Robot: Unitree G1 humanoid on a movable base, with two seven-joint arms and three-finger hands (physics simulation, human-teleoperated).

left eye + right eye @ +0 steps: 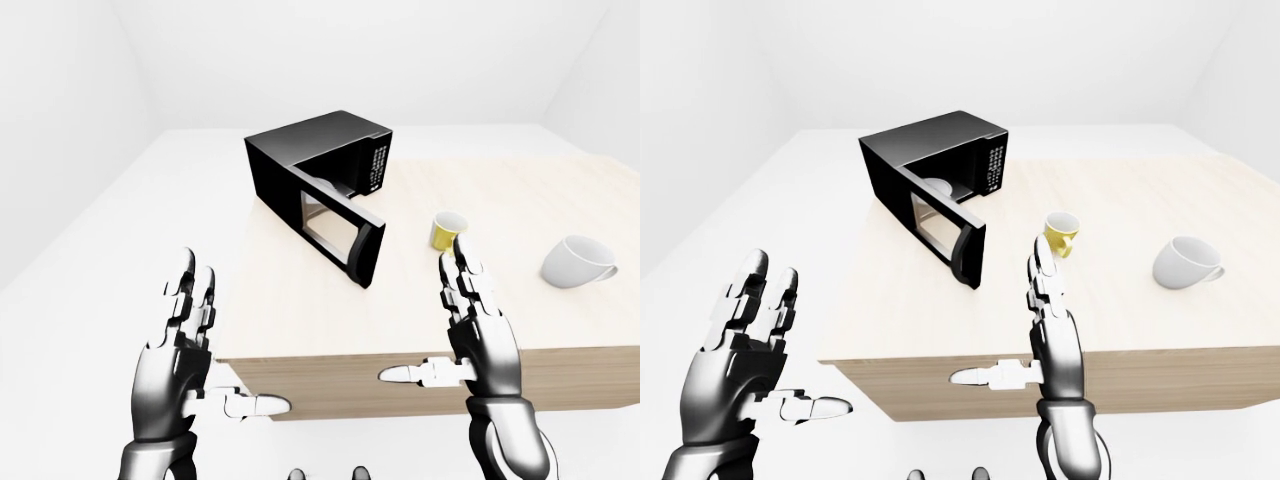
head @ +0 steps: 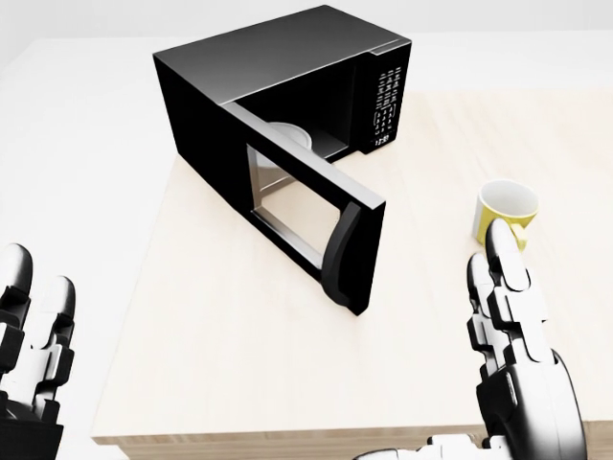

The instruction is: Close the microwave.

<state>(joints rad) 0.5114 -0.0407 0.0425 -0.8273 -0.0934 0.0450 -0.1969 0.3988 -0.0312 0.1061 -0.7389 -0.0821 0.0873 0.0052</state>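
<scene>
Your microwave (image 2: 287, 86) sits at the top left of the head view, near the left end of the worktop (image 2: 239, 364), turned at an angle. Its door (image 2: 306, 216) hangs wide open, swung out toward the bottom of the view, with the curved handle (image 2: 340, 251) at its free edge. A white plate (image 2: 287, 136) shows inside, and the keypad (image 2: 386, 105) is on the right of the opening.

Your left hand (image 1: 180, 350) is raised off the worktop's left corner, fingers (image 1: 190, 295) spread open and holding nothing. Your right hand (image 1: 478, 335) is up over the near edge with fingers straight and apart, thumb pointing left, also empty. Both hands are well apart from the door.

A yellow mug (image 2: 506, 213) stands upright to the right of the door, just above your right fingertips in the head view. A white mug (image 1: 575, 262) lies on its side further right.
</scene>
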